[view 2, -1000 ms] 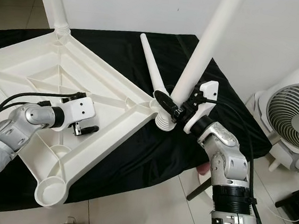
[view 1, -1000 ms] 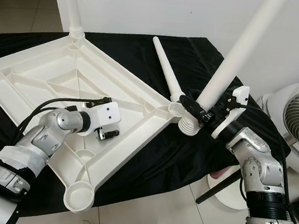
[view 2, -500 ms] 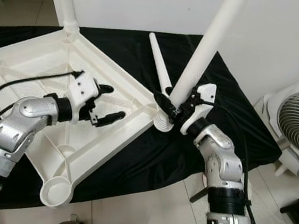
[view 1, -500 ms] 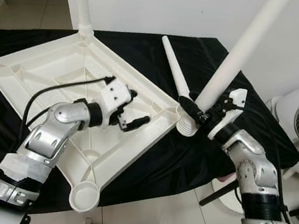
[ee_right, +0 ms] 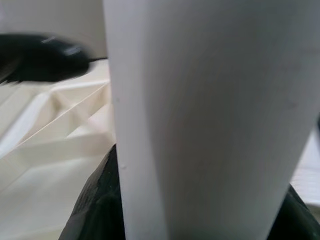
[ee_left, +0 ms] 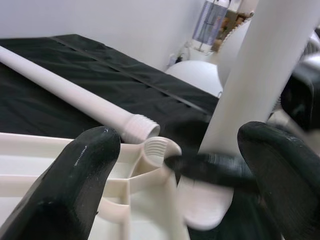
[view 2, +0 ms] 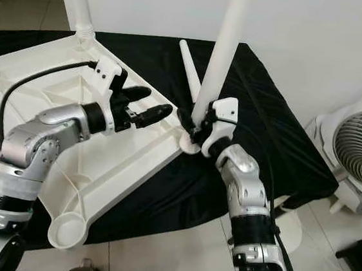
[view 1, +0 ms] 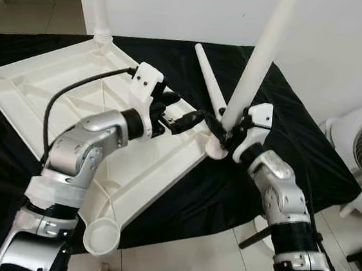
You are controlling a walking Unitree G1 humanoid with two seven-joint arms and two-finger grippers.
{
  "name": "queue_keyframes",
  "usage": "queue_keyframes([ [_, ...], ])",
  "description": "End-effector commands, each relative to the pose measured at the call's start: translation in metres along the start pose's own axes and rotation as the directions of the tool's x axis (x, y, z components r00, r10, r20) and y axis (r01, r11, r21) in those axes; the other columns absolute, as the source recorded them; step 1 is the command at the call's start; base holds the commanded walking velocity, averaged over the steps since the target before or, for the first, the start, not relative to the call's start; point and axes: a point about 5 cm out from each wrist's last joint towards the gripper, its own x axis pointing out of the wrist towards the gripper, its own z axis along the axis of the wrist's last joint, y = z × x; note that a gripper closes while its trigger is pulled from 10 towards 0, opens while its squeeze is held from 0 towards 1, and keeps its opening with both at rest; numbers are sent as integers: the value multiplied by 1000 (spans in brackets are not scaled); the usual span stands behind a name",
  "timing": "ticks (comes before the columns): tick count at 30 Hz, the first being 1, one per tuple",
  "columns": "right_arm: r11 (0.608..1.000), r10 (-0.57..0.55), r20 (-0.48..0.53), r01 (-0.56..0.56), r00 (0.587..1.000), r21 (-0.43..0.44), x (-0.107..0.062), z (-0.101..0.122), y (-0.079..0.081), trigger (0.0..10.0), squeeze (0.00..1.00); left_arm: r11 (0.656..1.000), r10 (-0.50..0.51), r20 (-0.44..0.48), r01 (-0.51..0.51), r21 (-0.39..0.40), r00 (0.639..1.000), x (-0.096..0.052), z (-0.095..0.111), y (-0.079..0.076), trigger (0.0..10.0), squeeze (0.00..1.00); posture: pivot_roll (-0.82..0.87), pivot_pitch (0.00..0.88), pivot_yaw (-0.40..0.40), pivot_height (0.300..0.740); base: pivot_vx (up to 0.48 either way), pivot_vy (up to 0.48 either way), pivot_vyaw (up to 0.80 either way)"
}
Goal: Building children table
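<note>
Tabletop: upside down on black cloth
Right gripper: fingers clamped on upright leg, probably just off tabletop's 3 o'clock corner socket
Left gripper: fingers spread, near that corner
Spare leg: lying at 12 o'clock

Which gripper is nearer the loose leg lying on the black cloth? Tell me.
Right. The right gripper, holding the upright leg, sits beside the loose leg's threaded end; the left gripper hovers open over the tabletop corner.
</note>
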Motion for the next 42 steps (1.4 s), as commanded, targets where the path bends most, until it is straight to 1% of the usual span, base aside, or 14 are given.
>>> queue_keyframes([
  [1,999,40,32,-39,999,-17,0,5,5,10000,0,999,-33,25,33,-3,999,2,10,-7,10000,0,102,51,-61,740,0,0,0],
  [2,999,40,32,-39,999,-17,0,5,5,10000,0,999,-33,25,33,-3,999,2,10,-7,10000,0,102,51,-61,740,0,0,0],
  [3,997,74,24,-74,997,-17,-1,2,8,10000,0,999,-44,36,44,-5,998,4,13,-9,10000,0,101,51,-63,740,0,0,0],
  [4,990,135,9,-135,991,-26,-2,0,14,10000,0,997,-70,65,72,-20,995,8,21,-13,10000,0,100,45,-68,740,0,0,0],
  [6,986,164,5,-164,986,-30,-2,-1,15,10000,0,995,-97,89,100,-30,991,10,29,-16,10000,0,100,45,-68,740,0,0,0],
  [10,986,160,3,-160,987,-42,0,-1,13,10000,0,991,-126,109,129,-24,986,10,38,-19,10000,0,102,40,-72,740,0,0,0],
  [12,989,144,8,-144,990,-40,1,0,8,10000,0,986,-165,126,168,-11,978,8,46,-23,10000,0,102,33,-75,740,0,0,0],
  [24,989,142,11,-142,990,-39,1,1,6,10000,0,983,-180,131,183,-7,975,7,49,-25,10000,0,102,31,-75,740,0,0,0],
  [26,986,162,3,-162,987,-44,2,3,3,10000,0,974,-227,119,226,24,967,2,51,-30,10000,0,111,9,-78,740,0,0,0],
  [27,986,162,3,-162,987,-44,2,3,3,10000,0,974,-227,119,226,24,967,2,51,-30,10000,0,111,9,-78,740,0,0,0],
  [29,978,199,-30,-200,980,-63,3,0,5,10000,0,965,-263,120,259,52,957,2,55,-35,10000,0,115,0,-78,740,0,0,0],
  [35,970,227,-73,-232,971,-74,5,-5,7,10000,0,954,-296,125,287,82,947,3,63,-40,10000,0,118,0,-79,740,0,0,0],
  [38,960,261,-98,-269,960,-81,9,-7,11,10000,0,948,-312,131,299,109,941,9,70,-45,10000,0,126,0,-83,740,0,0,0],
  [42,953,283,-105,-292,953,-83,13,-7,15,10000,0,951,-300,144,284,121,943,15,75,-46,10000,0,125,0,-82,740,0,0,0],
])
